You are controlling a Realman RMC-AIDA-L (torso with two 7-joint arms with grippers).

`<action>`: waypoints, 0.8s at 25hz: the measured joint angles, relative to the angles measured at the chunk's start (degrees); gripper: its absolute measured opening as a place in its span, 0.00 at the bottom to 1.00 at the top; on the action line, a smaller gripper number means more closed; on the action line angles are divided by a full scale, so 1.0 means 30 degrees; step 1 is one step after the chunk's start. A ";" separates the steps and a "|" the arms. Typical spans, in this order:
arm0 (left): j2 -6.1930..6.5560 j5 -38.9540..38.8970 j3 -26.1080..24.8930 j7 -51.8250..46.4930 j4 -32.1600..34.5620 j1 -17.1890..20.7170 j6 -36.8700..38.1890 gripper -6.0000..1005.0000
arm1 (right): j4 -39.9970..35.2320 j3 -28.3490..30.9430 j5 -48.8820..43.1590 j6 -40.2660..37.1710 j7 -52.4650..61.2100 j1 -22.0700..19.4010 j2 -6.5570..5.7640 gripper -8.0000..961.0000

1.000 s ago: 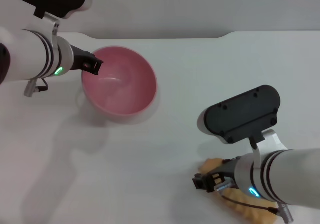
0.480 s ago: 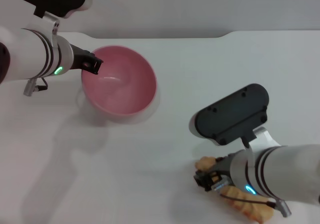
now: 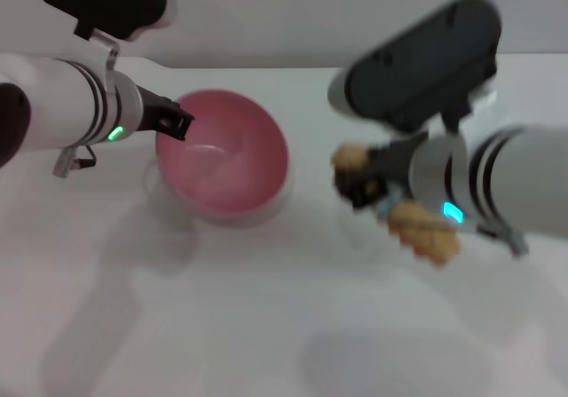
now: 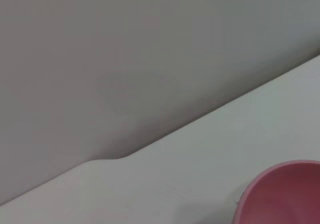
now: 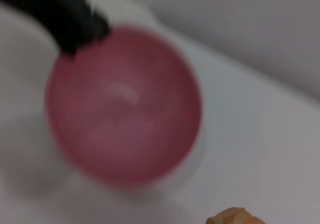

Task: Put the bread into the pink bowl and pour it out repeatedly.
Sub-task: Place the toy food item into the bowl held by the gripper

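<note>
The pink bowl [image 3: 226, 162] is at the back left of the white table, and its inside shows nothing in it. My left gripper [image 3: 175, 122] is shut on the bowl's left rim. My right gripper [image 3: 362, 186] is shut on the bread [image 3: 426, 235], an orange-brown loaf held in the air just right of the bowl. One end of the loaf pokes past the fingers toward the bowl. In the right wrist view the bowl [image 5: 122, 103] lies ahead, with the left gripper [image 5: 75, 18] on its rim and a tip of the bread [image 5: 234, 217] at the edge. The left wrist view catches only the bowl's rim [image 4: 280, 176].
The white table [image 3: 222, 326] stretches toward me under both arms. Its far edge meets a grey wall [image 3: 266, 15] behind the bowl. Nothing else lies on the table.
My right gripper has lifted the bread off the table's front right and carried it up and back, close to the bowl's right side. The left gripper and bowl barely shifted.
</note>
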 joint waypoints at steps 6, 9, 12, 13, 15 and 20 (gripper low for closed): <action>-0.0045 -0.0060 0.0874 -0.0292 -0.0006 0.0039 0.0019 0.04 | -0.0090 0.0795 -0.1719 -0.0168 -0.0703 0.1440 0.0013 0.44; -0.0057 -0.0074 0.1588 -0.0760 -0.0005 -0.0008 0.0130 0.04 | 0.0738 0.0989 -0.1668 -0.1244 -0.0885 0.2199 0.0034 0.42; -0.0076 -0.0148 0.1935 -0.1018 0.0103 -0.0025 0.0327 0.04 | 0.1744 0.0865 -0.1614 -0.2739 -0.0888 0.2855 0.0088 0.41; -0.0082 -0.0247 0.2036 -0.1095 0.0146 -0.0042 0.0401 0.04 | 0.2030 0.0841 -0.1569 -0.3196 -0.0850 0.3030 0.0109 0.40; -0.0075 -0.0515 0.2162 -0.1189 0.0195 -0.0160 0.0502 0.04 | 0.2658 0.0836 -0.1227 -0.4273 -0.0768 0.3351 0.0140 0.37; -0.0074 -0.0628 0.2189 -0.1222 0.0329 -0.0337 0.0527 0.04 | 0.4232 0.0691 -0.0609 -0.6751 -0.0703 0.3731 0.0162 0.32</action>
